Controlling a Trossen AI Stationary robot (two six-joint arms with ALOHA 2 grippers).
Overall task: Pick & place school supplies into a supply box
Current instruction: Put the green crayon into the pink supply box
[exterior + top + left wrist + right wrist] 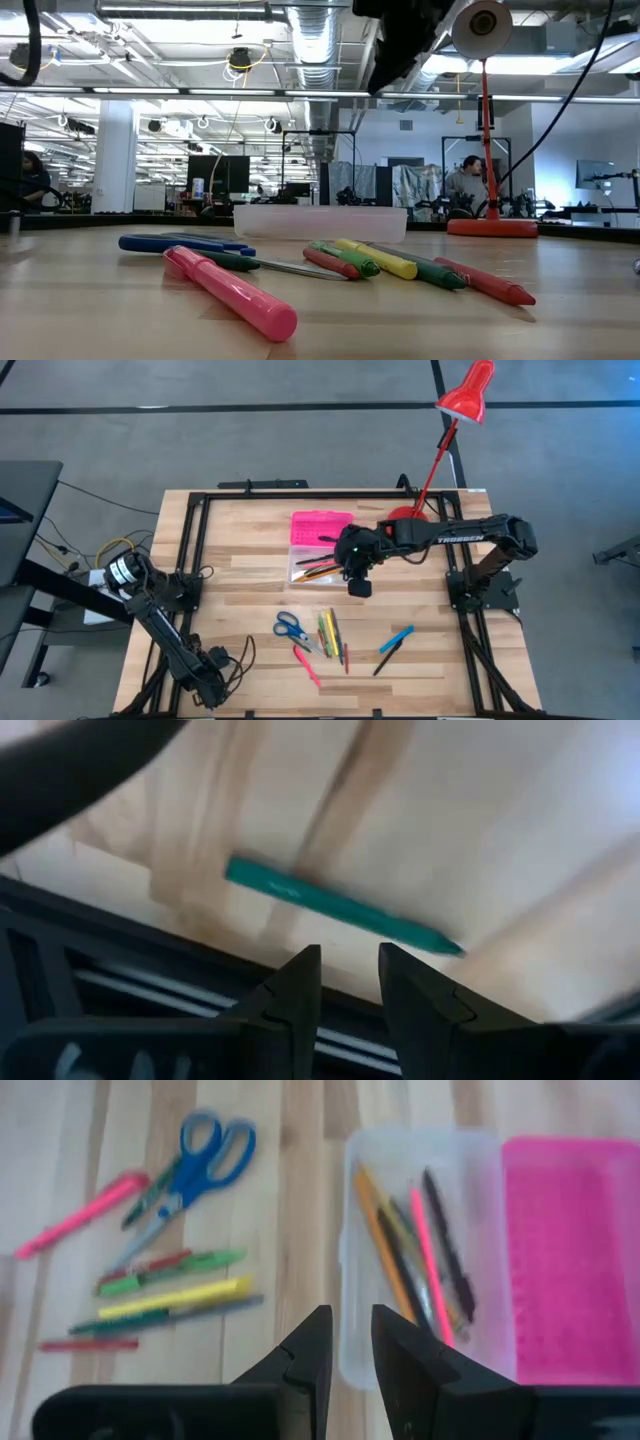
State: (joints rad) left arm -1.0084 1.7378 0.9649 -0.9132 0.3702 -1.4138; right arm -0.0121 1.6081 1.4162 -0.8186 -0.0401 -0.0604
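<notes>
Pink marker (232, 291) lies nearest on the table (240, 560), alone at the near edge of the loose supplies, so it looks among the last in line for collection. Near the table's near-left corner the left gripper (348, 952) waits low over the wood, its fingers a little apart with nothing between them; a teal pen (340, 907) lies just ahead of them beside the dark frame rail, probably its next pick, and the print on the barrel is too faint to read. Farther in, the blue-handled scissors (195, 1165) and a row of green, yellow and red markers (390, 262) lie side by side, untouched, with a blue pen (397, 638) off to their right. They rest roughly parallel and bunched together, which could make it harder for fingers to come down across a single barrel. Beyond them the supply box (320, 222) sits open, its pink lid (322, 525) folded flat on the far side so the clear base is free to take things; orange, pink and dark pens already lie lengthwise inside. The right gripper (348, 1315) hangs above the box's near edge, fingers narrowly parted and empty, seemingly between a drop and the next reach. Its arm carries the white word TROSSEN (460, 540). Farthest back stands a red desk lamp (465, 395).
</notes>
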